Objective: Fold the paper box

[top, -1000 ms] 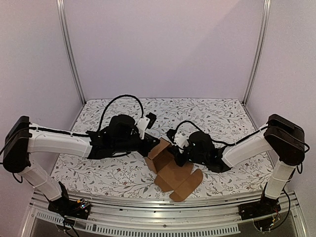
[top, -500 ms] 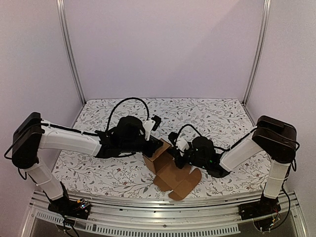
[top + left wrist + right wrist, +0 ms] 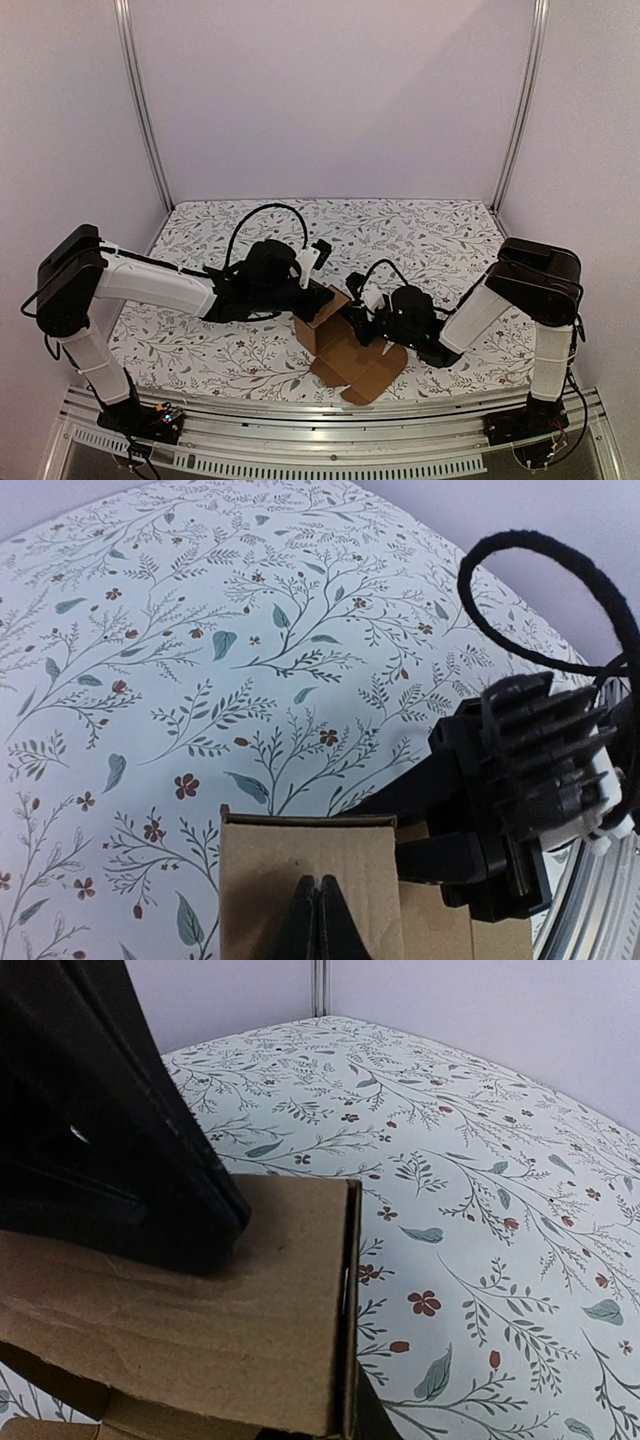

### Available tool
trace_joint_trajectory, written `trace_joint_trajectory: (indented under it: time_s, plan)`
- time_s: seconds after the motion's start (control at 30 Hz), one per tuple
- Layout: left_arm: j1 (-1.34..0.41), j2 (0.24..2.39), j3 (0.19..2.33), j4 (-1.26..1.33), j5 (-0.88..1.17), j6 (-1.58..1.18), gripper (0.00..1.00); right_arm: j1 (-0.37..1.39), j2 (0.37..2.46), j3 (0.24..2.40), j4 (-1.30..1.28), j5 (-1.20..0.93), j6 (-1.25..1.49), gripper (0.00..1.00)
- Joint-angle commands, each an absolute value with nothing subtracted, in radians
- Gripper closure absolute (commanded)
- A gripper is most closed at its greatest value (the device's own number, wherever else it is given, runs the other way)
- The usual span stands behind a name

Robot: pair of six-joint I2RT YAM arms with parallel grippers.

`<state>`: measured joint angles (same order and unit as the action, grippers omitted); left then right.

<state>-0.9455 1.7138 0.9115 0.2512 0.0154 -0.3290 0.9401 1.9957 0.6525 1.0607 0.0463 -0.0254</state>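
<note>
The paper box (image 3: pixel 345 350) is brown cardboard, partly folded, near the table's front middle, with flat flaps spread toward the front. My left gripper (image 3: pixel 322 297) is shut. In the left wrist view its joined fingertips (image 3: pixel 320 912) press on a cardboard panel (image 3: pixel 300 855) of the box. My right gripper (image 3: pixel 358 320) is at the box's right side. In the right wrist view one dark finger (image 3: pixel 378 1422) shows beside the doubled edge of a box wall (image 3: pixel 220 1310). The other finger is hidden behind the cardboard. The left gripper's black body (image 3: pixel 100 1130) rests on that wall.
The table has a floral cloth (image 3: pixel 430 240). Metal frame posts (image 3: pixel 140 110) stand at the back corners and a rail (image 3: pixel 300 445) runs along the front edge. The right gripper's body and cable (image 3: pixel 520 770) sit right beside the left gripper.
My left arm has reached further right over the box and its gripper now presses on the box's upper panel. My right gripper has opened slightly at the box. The box has folded up more.
</note>
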Motion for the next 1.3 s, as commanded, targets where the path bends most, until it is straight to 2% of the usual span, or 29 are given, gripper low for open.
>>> trace_joint_trajectory:
  time_s: [0.0, 0.17, 0.6, 0.73, 0.8, 1.03, 1.07, 1.27]
  plan:
    - [-0.931, 1.751, 0.919, 0.213, 0.014, -0.335, 1.0, 0.936, 2.031, 0.64, 1.159, 0.056, -0.005, 0.83]
    - [-0.931, 1.749, 0.917, 0.203, 0.009, -0.335, 1.0, 0.935, 2.056, 0.658, 1.189, 0.07, 0.021, 0.76]
    - [-0.933, 1.756, 0.928, 0.199, 0.024, -0.339, 1.0, 0.934, 2.145, 0.744, 1.216, 0.081, 0.051, 0.76]
    - [-0.932, 1.758, 0.927, 0.198, 0.025, -0.34, 1.0, 0.936, 2.163, 0.757, 1.225, 0.089, 0.051, 0.81]
    - [-0.931, 1.757, 0.925, 0.196, 0.027, -0.338, 1.0, 0.935, 2.171, 0.761, 1.228, 0.083, 0.049, 0.98]
    - [-0.931, 1.76, 0.928, 0.193, 0.024, -0.335, 1.0, 0.935, 2.189, 0.761, 1.244, 0.082, 0.046, 1.0]
    - [-0.931, 1.76, 0.929, 0.195, 0.024, -0.337, 1.0, 0.934, 2.189, 0.76, 1.246, 0.083, 0.047, 1.0]
    - [-0.931, 1.765, 0.934, 0.193, 0.024, -0.334, 1.0, 0.935, 2.181, 0.739, 1.255, 0.085, 0.049, 0.75]
